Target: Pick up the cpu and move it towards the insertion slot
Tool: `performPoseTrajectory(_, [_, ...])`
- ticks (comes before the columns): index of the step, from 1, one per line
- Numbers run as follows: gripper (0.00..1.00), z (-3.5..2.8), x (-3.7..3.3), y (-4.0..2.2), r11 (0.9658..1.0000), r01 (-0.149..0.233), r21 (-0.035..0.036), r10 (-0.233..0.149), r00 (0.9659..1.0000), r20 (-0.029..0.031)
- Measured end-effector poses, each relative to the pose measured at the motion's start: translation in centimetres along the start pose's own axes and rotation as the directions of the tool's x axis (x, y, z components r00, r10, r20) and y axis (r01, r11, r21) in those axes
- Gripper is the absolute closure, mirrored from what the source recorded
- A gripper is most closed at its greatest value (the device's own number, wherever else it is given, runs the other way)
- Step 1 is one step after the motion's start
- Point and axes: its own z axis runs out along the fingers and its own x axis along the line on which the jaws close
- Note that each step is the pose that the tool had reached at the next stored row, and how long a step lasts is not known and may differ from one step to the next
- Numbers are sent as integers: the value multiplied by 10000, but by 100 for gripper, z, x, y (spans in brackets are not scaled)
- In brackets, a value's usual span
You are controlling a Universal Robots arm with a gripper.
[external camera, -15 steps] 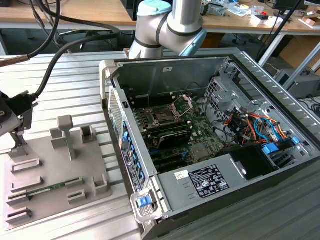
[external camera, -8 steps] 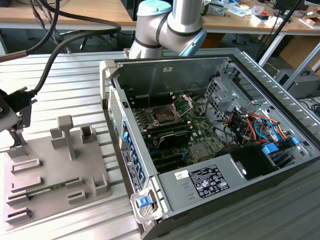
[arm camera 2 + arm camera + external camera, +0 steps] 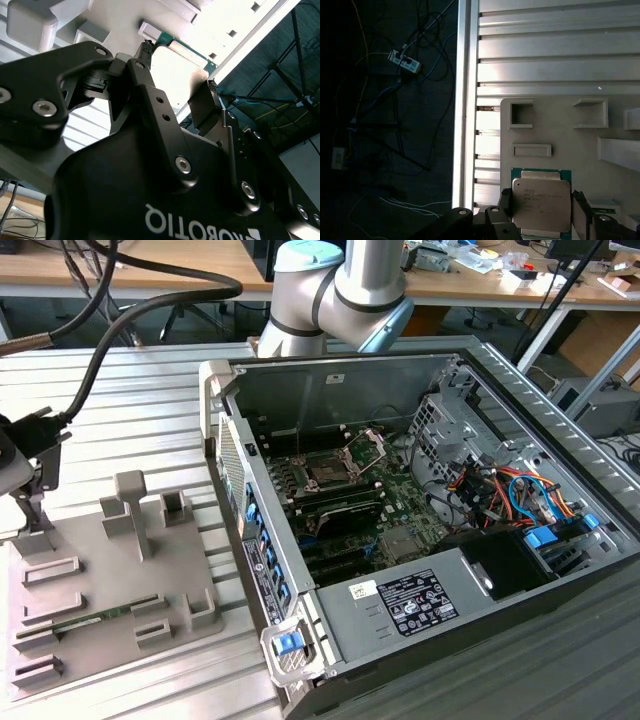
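Observation:
The cpu (image 3: 541, 202) is a flat square chip with a silvery top and a green rim, lying level over the grey fixture plate (image 3: 555, 130). My gripper (image 3: 541, 200) straddles it, and its black fingers (image 3: 505, 200) press on two opposite edges. In the second wrist view the cpu (image 3: 177, 75) shows bright between the fingertips of the gripper (image 3: 179, 67). In the exterior view the gripper (image 3: 35, 505) is at the far left, over the fixture plate's (image 3: 110, 580) corner. The insertion slot (image 3: 333, 468) sits inside the open computer case, its metal bracket raised, far from the gripper.
The open computer case (image 3: 400, 540) has raised walls on the exterior view's right. A green memory stick (image 3: 90, 620) lies in the fixture plate among upright grey posts (image 3: 130, 510). A thick black cable (image 3: 130, 315) arcs over the ribbed metal table (image 3: 120, 400).

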Motion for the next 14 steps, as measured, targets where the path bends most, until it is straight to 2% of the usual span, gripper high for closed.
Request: performPoseTrajectory(14, [45,-106,0,4,10000,0,-1,0,10000,1])
